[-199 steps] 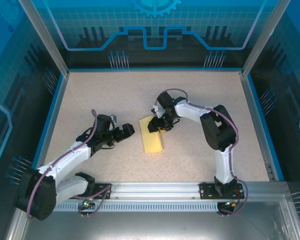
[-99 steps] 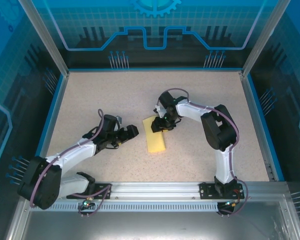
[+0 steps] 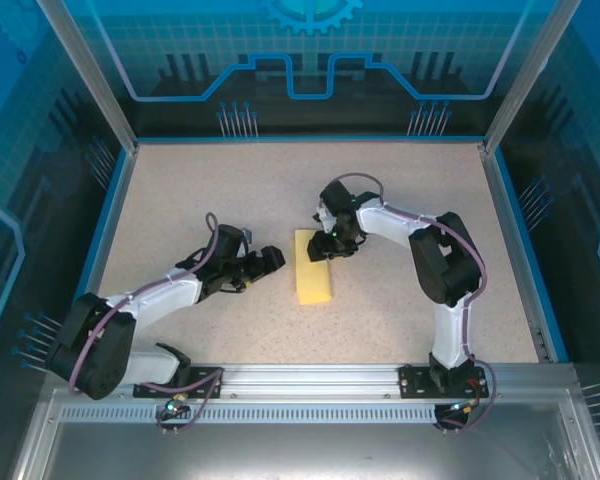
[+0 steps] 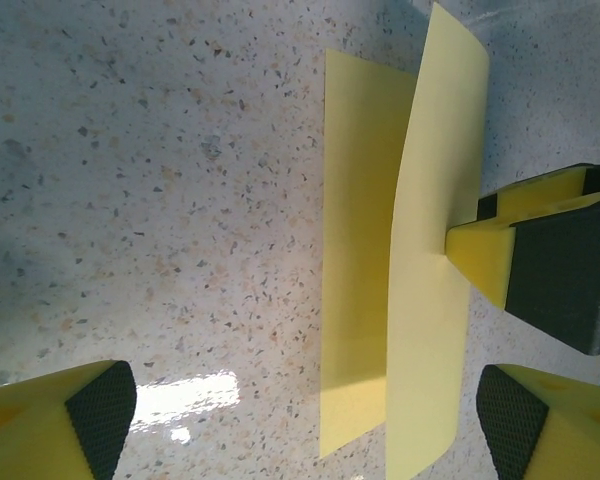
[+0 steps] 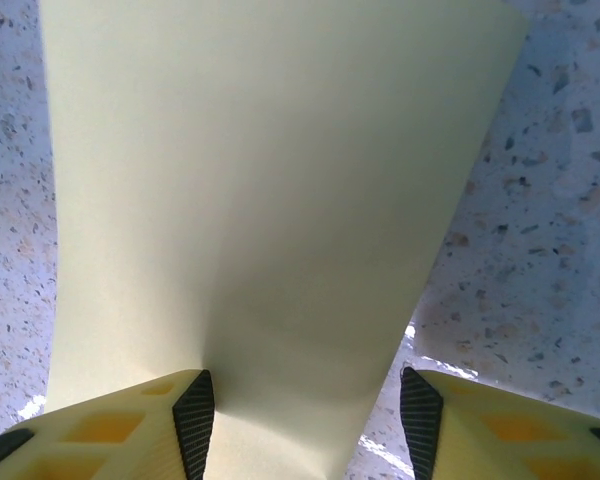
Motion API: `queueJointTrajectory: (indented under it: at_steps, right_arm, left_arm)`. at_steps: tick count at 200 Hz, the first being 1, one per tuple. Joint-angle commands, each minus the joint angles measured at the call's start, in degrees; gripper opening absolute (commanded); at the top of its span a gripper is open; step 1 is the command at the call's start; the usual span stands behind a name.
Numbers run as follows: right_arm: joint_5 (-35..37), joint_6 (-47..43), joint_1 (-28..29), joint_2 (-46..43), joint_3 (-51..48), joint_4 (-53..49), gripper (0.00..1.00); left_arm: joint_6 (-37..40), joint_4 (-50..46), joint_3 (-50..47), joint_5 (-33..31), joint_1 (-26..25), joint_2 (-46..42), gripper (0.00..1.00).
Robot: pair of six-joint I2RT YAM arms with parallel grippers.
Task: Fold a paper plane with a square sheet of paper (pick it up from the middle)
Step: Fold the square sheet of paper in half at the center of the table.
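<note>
so the top cam sits high up behind the arm bases, looking down over the whole table (image 3: 200, 190), while both wrist cams face the tabletop from really close, the right one nearest, and all three views share the square sheet of paper (image 3: 313, 268) mid-table

Left gripper (image 3: 272, 260) has been advanced right, closer to the square sheet of paper (image 3: 313, 282). Sheet has been swung from skewed to nearly straight, carried by the right gripper (image 3: 323, 248).
</note>
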Motion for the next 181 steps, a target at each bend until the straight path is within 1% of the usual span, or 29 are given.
queueJointTrajectory:
  at_steps: [1, 31, 40, 51, 77, 102, 125, 144, 181]
  right_arm:
    - [-0.08, -2.03, 0.67, 1.84, 1.51, -2.76, 0.55]
    - [-1.65, -3.35, 1.39, 3.49, 1.77, -2.71, 0.55]
    - [-1.02, -3.38, 1.6, 3.82, 1.92, -3.06, 0.55]
    - [0.33, -2.8, 1.65, 4.26, 1.97, -3.39, 0.55]
    - [1.01, -1.87, 1.66, 5.26, 1.75, -3.19, 0.56]
    - [1.89, -0.62, 1.87, 6.15, 1.49, -2.97, 0.56]
    - [3.59, 0.46, 1.82, 6.54, 1.13, -2.96, 0.56]
    - [4.65, 0.49, 1.96, 6.94, 1.11, -3.24, 0.56]
    - [7.82, 0.06, 2.87, 7.91, 0.64, -3.9, 0.56]
  left_arm:
    - [-1.0, 1.44, 1.71, 1.19, -0.55, 1.07, 0.87]
    - [-1.96, 2.69, 2.34, 2.11, -0.58, 2.66, 0.81]
    - [-2.4, 3.67, 2.43, 2.79, -0.59, 3.33, 0.8]
    - [-2.91, 5.33, 2.43, 3.75, -0.67, 4.25, 0.76]
    - [-4.5, 10.24, 2.63, 6.05, -0.83, 6.75, 0.62]
    - [-4.88, 11.74, 3.92, 6.65, -1.59, 9.02, 0.46]
    - [-4.85, 12.31, 5.05, 6.71, -2.63, 11.07, 0.37]
    - [-4.75, 13.04, 6.09, 6.98, -3.43, 13.09, 0.32]
    - [-4.94, 13.74, 7.22, 6.48, -4.06, 15.55, 0.26]
